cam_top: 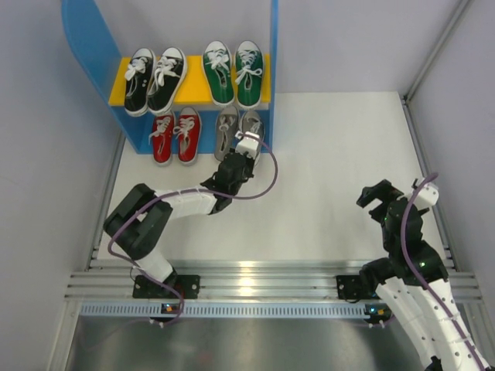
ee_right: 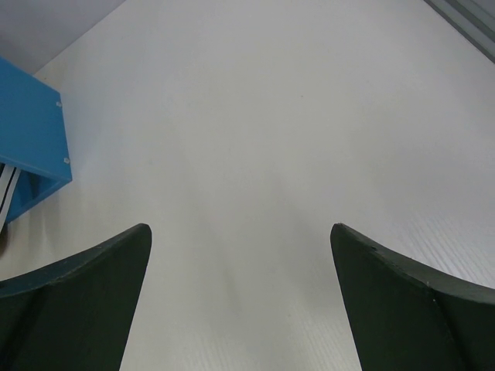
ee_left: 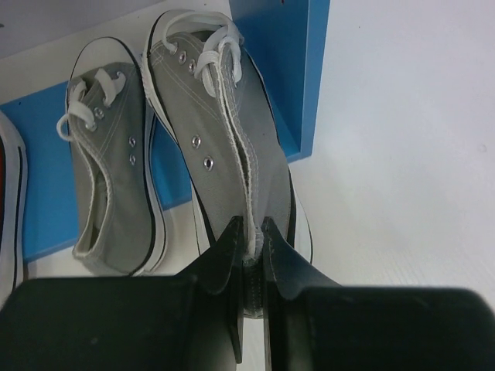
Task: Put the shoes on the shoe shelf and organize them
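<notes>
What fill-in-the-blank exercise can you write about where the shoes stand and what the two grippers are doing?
1. On the yellow upper board, the black pair stands beside the ____ pair.
2. The left gripper is shut on the heel rim of a ____ shoe.
3. The right gripper is ____, with only bare table between its fingers.
4. The red pair stands on the ____ level of the shoe shelf.

Missing words: green; grey; open; lower.

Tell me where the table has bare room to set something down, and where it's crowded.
Free: the table right of the shelf's blue side panel, to the open right gripper. Crowded: both shelf boards are full; the left gripper pinches the grey shoe.
</notes>
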Robot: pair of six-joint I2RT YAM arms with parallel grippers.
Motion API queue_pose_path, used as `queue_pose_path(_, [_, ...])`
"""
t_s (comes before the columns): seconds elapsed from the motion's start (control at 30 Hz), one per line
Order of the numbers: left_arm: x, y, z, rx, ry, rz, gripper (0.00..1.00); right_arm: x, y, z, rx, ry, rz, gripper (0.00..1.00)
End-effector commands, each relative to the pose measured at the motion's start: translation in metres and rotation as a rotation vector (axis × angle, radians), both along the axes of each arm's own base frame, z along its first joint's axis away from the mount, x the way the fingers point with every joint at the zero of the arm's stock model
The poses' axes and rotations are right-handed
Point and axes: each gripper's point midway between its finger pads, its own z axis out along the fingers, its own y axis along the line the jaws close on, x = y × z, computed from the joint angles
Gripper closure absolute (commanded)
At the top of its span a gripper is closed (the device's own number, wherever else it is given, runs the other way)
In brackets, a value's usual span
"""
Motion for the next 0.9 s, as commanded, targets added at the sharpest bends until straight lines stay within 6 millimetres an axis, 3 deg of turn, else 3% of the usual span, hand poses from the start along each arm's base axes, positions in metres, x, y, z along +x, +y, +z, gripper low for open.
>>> queue_pose_path(0.0, [0.037, -0.017, 0.068, -0.134, -0.194, 0.005, 1.00, 0.005, 0.004, 0.010, -0.013, -0.022, 0.020, 0.01])
queue_pose_path(0.13, [0.062, -0.018, 0.049, -0.095, -0.189, 0.034, 1.00, 0.005, 0.003, 0.010, -0.020, -0.016, 0.019, 0.01])
queue_pose_path(0.2, [0.071, -0.020, 0.052, -0.111, -0.200, 0.037, 1.00, 0.006, 0.003, 0.009, -0.025, -0.009, 0.020, 0.01])
queue_pose_path(0.5, [0.109, -0.004, 0.024, -0.082, -0.182, 0.090, 1.00, 0.009, 0.003, 0.004, -0.042, 0.016, 0.015, 0.01])
queue_pose_path(0.67, [0.112, 0.005, 0.002, -0.098, -0.131, 0.115, 1.00, 0.010, 0.003, 0.003, -0.043, 0.020, 0.015, 0.01])
queue_pose_path(0.87, [0.100, 0.008, -0.016, -0.156, -0.071, 0.129, 1.00, 0.009, 0.004, 0.003, -0.040, 0.019, 0.019, 0.01])
